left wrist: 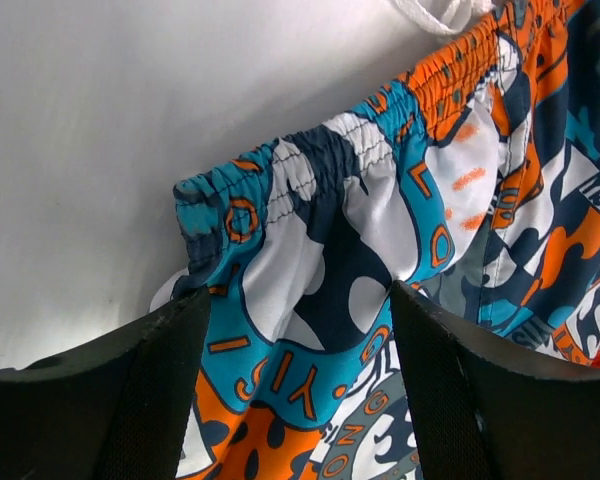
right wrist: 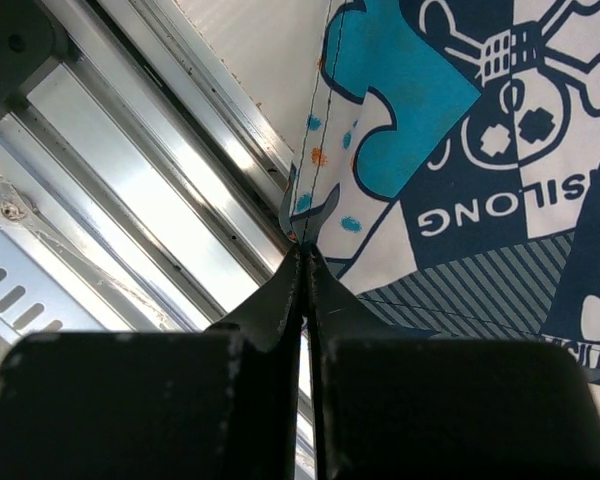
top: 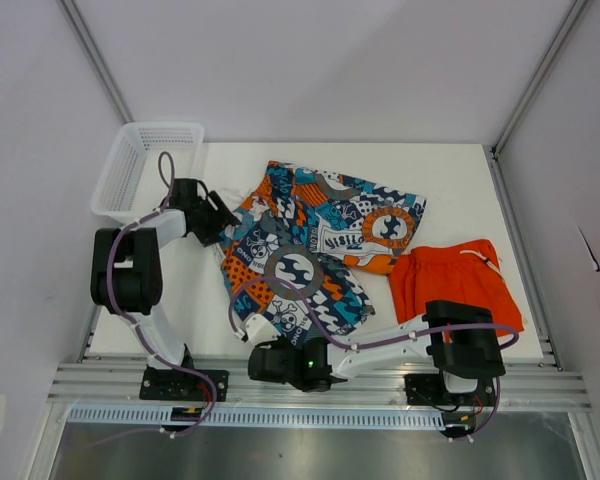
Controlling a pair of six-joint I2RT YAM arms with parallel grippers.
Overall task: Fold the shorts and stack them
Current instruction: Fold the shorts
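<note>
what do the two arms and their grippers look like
The left arm and right arm both have black joints and white links, each trailed by a purple cable. Their fingers are matte black wedges. A green light glows on the right arm.

A white plastic mesh basket [top: 162, 127], rectangular and open-topped, stood at ten o'clock on the flat white tabletop [top: 450, 175]. A ribbed silver aluminium rail [top: 320, 385] ran along the table's six o'clock edge. Slim grey metal posts [top: 93, 55] slanted away at eleven and one o'clock against plain white walls [top: 310, 60].
</note>
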